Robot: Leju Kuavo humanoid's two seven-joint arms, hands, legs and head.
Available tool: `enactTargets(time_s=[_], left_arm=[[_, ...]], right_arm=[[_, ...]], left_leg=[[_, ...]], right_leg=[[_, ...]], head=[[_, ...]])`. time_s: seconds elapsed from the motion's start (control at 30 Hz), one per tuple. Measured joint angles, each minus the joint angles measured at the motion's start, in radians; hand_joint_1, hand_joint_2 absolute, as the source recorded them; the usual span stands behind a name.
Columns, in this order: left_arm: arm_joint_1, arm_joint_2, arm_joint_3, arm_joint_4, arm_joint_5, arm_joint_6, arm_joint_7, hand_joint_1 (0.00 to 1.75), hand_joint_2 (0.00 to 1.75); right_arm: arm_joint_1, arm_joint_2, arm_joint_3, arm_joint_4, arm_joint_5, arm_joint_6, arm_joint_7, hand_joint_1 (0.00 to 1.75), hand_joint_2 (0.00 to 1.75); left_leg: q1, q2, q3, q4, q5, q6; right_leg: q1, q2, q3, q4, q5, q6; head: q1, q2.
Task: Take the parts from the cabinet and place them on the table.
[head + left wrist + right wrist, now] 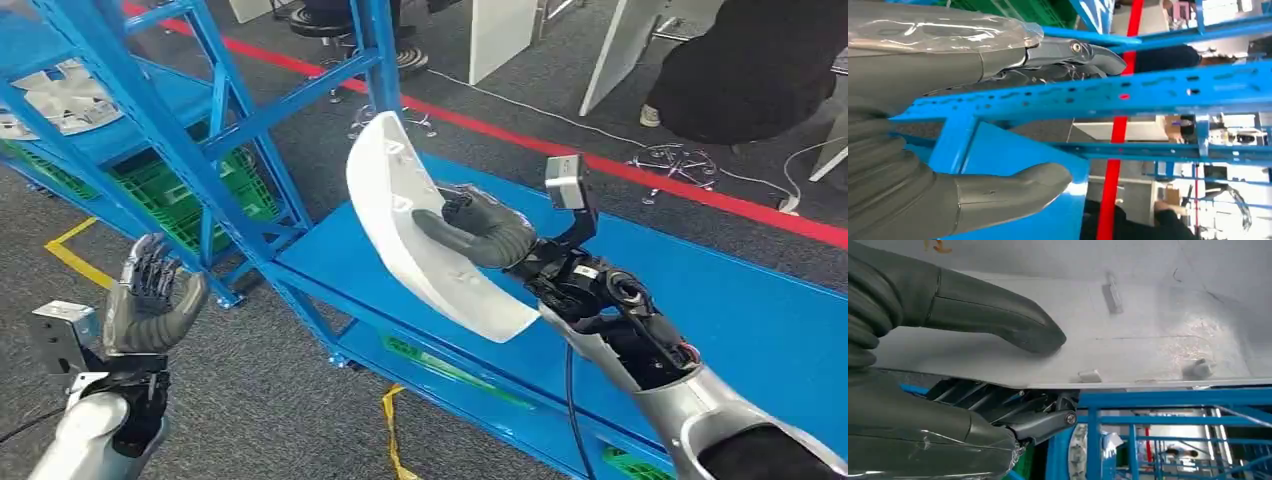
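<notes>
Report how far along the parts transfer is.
Done: nothing lies on the blue table yet. In hand: the right hand holds a white curved part over it; the left hand is empty. Left: set it down, then fetch the white part on the cabinet shelf.

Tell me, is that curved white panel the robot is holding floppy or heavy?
Probably stiff: the white panel keeps its curve though the right hand grips only one edge. Likely light, since one hand carries it in the air. Its smooth surface may be slippery under the thumb.
</notes>
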Motion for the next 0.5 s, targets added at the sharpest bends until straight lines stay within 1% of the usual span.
enactTargets(time_s=[0.03, 0.07, 0.1, 0.13, 0.17, 0.2, 0.23, 0.27, 0.3, 0.33, 0.37, 0.4, 0.43, 0.47, 0.5], left_arm=[[0.0, 0.0, 0.0, 0.0, 0.001, 0.0, 0.0, 0.0, 1.75], [-0.002, 0.0, 0.0, 0.0, 0.002, -0.002, -0.001, 0.0, 1.75], [-0.004, 0.0, 0.0, 0.0, 0.002, -0.002, -0.002, 0.0, 1.75], [-0.009, 0.0, 0.0, 0.0, 0.002, -0.003, -0.002, 0.0, 1.75], [-0.011, -0.001, 0.0, 0.0, 0.002, -0.003, -0.002, 0.0, 1.75], [-0.012, -0.001, 0.0, 0.0, 0.002, -0.003, -0.003, 0.0, 1.75], [-0.011, -0.001, 0.0, 0.0, 0.003, -0.003, -0.003, 0.0, 1.75], [-0.011, -0.001, 0.0, 0.0, 0.003, -0.003, -0.003, 0.0, 1.75], [-0.01, -0.002, 0.0, 0.0, 0.003, -0.003, -0.003, 0.0, 1.75], [-0.012, -0.002, 0.0, 0.0, 0.003, -0.003, -0.005, 0.0, 1.75], [-0.013, -0.003, 0.0, 0.0, 0.003, -0.003, -0.005, 0.0, 1.75], [-0.012, -0.005, 0.0, 0.0, 0.003, -0.004, -0.005, 0.0, 1.75], [-0.01, -0.006, 0.0, 0.0, 0.003, -0.004, -0.005, 0.0, 1.75], [-0.01, -0.008, 0.0, 0.002, 0.003, -0.005, -0.004, 0.0, 1.75], [-0.009, -0.008, 0.0, 0.003, 0.003, -0.005, -0.004, 0.0, 1.75]], right_arm=[[0.0, 0.0, 0.0, 0.0, 0.0, 0.0, 0.0, 1.75, 1.75], [-0.001, 0.0, 0.0, 0.0, 0.0, 0.0, 0.0, 1.75, 1.75], [-0.001, 0.0, 0.0, 0.0, -0.002, 0.0, 0.0, 1.75, 1.75], [-0.001, 0.0, 0.0, 0.0, -0.003, -0.001, 0.0, 1.75, 1.75], [-0.002, 0.0, 0.0, 0.0, -0.005, -0.002, 0.0, 1.75, 1.75], [-0.001, 0.0, 0.0, 0.0, -0.006, -0.002, 0.001, 1.75, 1.75], [-0.001, 0.0, 0.001, 0.0, -0.009, -0.002, 0.001, 1.75, 1.75], [-0.002, 0.0, 0.001, 0.0, -0.01, -0.002, 0.001, 1.75, 1.75], [-0.002, 0.0, 0.0, -0.001, -0.01, -0.002, 0.001, 1.75, 1.75], [-0.002, 0.0, 0.0, -0.001, -0.01, -0.002, 0.001, 1.75, 1.75], [-0.003, 0.0, -0.001, -0.001, -0.011, -0.002, 0.001, 1.75, 1.75], [-0.001, 0.0, -0.001, 0.0, -0.011, -0.003, 0.002, 1.75, 1.75], [0.002, 0.0, 0.0, 0.0, -0.011, -0.003, 0.002, 1.75, 1.75], [0.005, 0.0, 0.001, 0.0, -0.011, -0.003, 0.002, 1.75, 1.75], [0.007, 0.0, 0.001, 0.0, -0.011, -0.003, 0.003, 1.75, 1.75]], left_leg=[[-0.004, 0.001, 0.025, -0.066, 0.045, 0.008], [-0.011, 0.008, 0.07, -0.163, 0.097, 0.018], [-0.021, 0.03, 0.117, -0.259, 0.139, 0.03], [-0.035, 0.073, 0.141, -0.316, 0.136, 0.04], [-0.039, 0.069, 0.142, -0.321, 0.138, 0.04], [-0.04, 0.054, 0.14, -0.322, 0.137, 0.041], [-0.042, 0.047, 0.139, -0.322, 0.137, 0.042], [-0.041, 0.037, 0.141, -0.327, 0.14, 0.047], [-0.027, 0.031, 0.151, -0.339, 0.146, 0.052], [-0.028, 0.025, 0.155, -0.342, 0.146, 0.055], [-0.027, 0.017, 0.156, -0.342, 0.146, 0.061], [-0.027, 0.01, 0.157, -0.342, 0.146, 0.062], [-0.027, 0.001, 0.157, -0.341, 0.145, 0.063], [-0.028, -0.008, 0.157, -0.34, 0.144, 0.063], [-0.027, -0.019, 0.158, -0.34, 0.143, 0.063]], right_leg=[[0.003, -0.009, 0.003, 0.0, -0.002, -0.002], [0.005, -0.016, 0.007, 0.0, -0.004, -0.003], [0.006, -0.023, 0.011, -0.001, -0.006, -0.002], [0.009, -0.029, 0.011, -0.001, -0.008, 0.0], [0.015, -0.033, 0.009, 0.0, -0.011, 0.004], [0.014, -0.042, 0.012, -0.003, -0.013, 0.007], [0.013, -0.05, 0.014, -0.005, -0.014, 0.01], [0.015, -0.059, 0.018, -0.009, -0.015, 0.015], [0.012, -0.053, 0.012, -0.004, -0.024, 0.021], [0.01, -0.02, 0.002, 0.029, -0.048, 0.023], [0.007, 0.0, -0.029, 0.101, -0.085, 0.025], [0.007, 0.012, -0.073, 0.192, -0.123, 0.028], [0.007, 0.016, -0.118, 0.278, -0.153, 0.032], [0.007, 0.017, -0.145, 0.327, -0.162, 0.036], [0.005, 0.017, -0.151, 0.325, -0.143, 0.038]], head=[[0.0, 0.0], [0.0, 0.0], [-0.001, 0.0], [-0.002, 0.0], [0.0, 0.0], [0.002, 0.0], [0.002, 0.0], [0.002, 0.0], [0.003, 0.0], [0.007, 0.0], [0.013, 0.0], [0.021, 0.0], [0.024, 0.0], [0.024, 0.0], [0.025, 0.0]])
